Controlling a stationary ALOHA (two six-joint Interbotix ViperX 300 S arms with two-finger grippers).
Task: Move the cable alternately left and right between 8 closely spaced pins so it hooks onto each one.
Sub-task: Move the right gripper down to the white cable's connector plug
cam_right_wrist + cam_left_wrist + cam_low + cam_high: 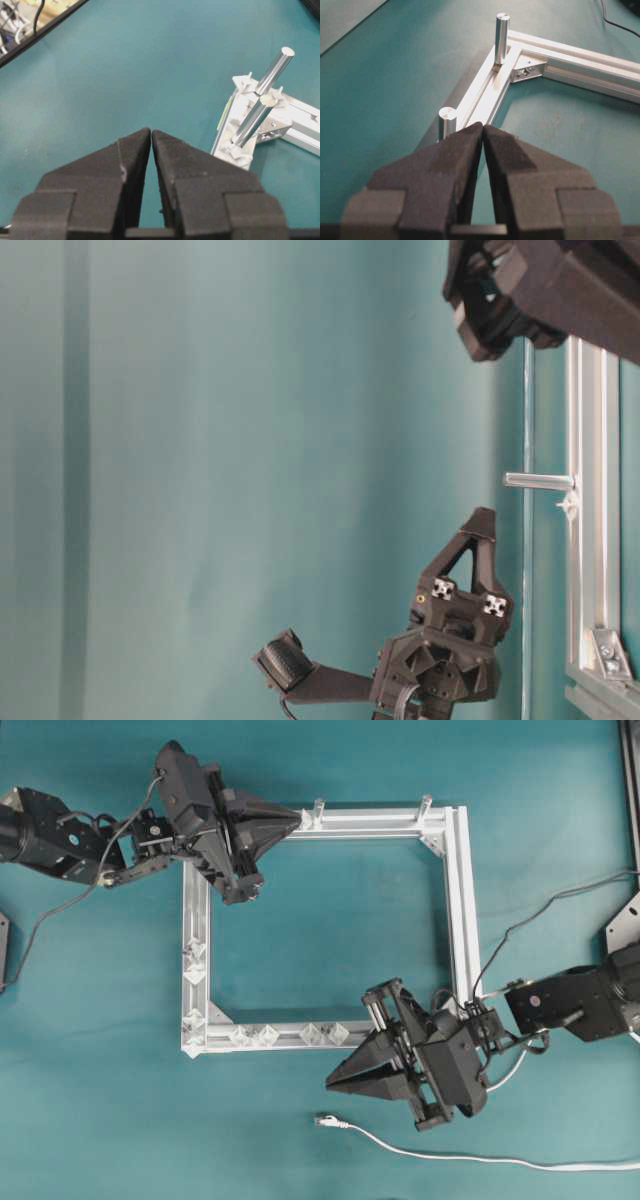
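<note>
The white cable (pixel 440 1156) lies loose on the teal table in front of the silver frame (pixel 462 920), its plug (pixel 326 1121) pointing left. Whitish pins sit in pairs on the left rail (pixel 195 963) and on the near rail (pixel 325 1033). My right gripper (pixel 332 1085) (pixel 151 131) is shut and holds nothing. It hovers between the near rail and the plug, apart from both. My left gripper (pixel 300 817) (pixel 483 126) is also shut and holds nothing. Its tips are over the far rail, by the left post (pixel 447 120).
Two upright grey posts (pixel 318 808) (pixel 425 802) stand on the far rail; one of them is the post (pixel 535 480) in the table-level view. In the right wrist view, two silver rods (pixel 272 67) rise beside whitish clips (pixel 239 152) on a frame corner. A dark wire (pixel 530 920) crosses the right rail.
</note>
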